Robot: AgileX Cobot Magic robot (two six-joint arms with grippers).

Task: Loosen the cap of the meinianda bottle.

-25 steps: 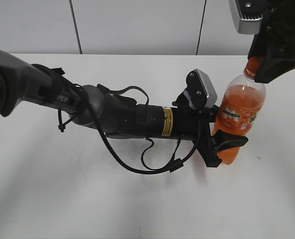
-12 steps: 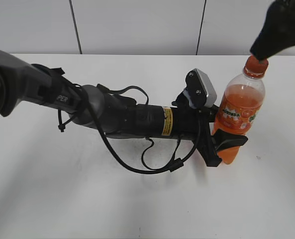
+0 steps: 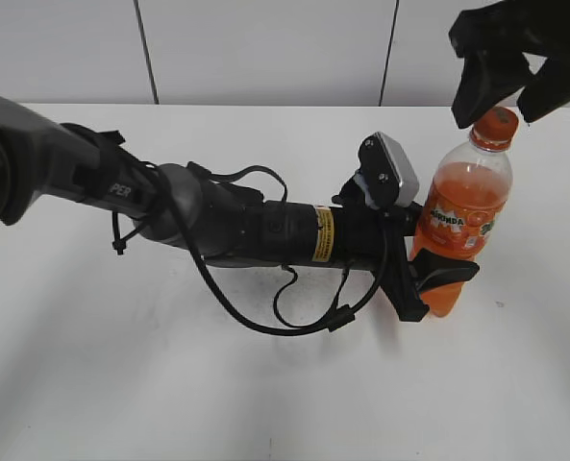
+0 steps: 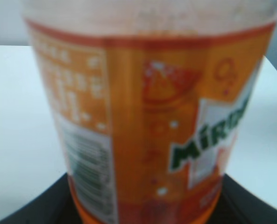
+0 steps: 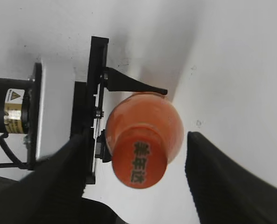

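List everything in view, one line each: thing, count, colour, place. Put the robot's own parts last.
Meinianda bottle: one, clear plastic with orange drink and an orange-green-white label, upright on the right of the table.
Cap: one, orange, on top of the bottle, dark characters on its top in the right wrist view.
Table: one, white, across the whole foreground.
Wall panels: pale grey with dark seams, behind the table.
Left arm: one, black and grey with a yellow sticker and loose black cables, reaching across from the left.
Left end effector: one, black, shut around the bottle's lower body.
Right end effector: one, black, open, above the cap, fingers either side, not touching it.
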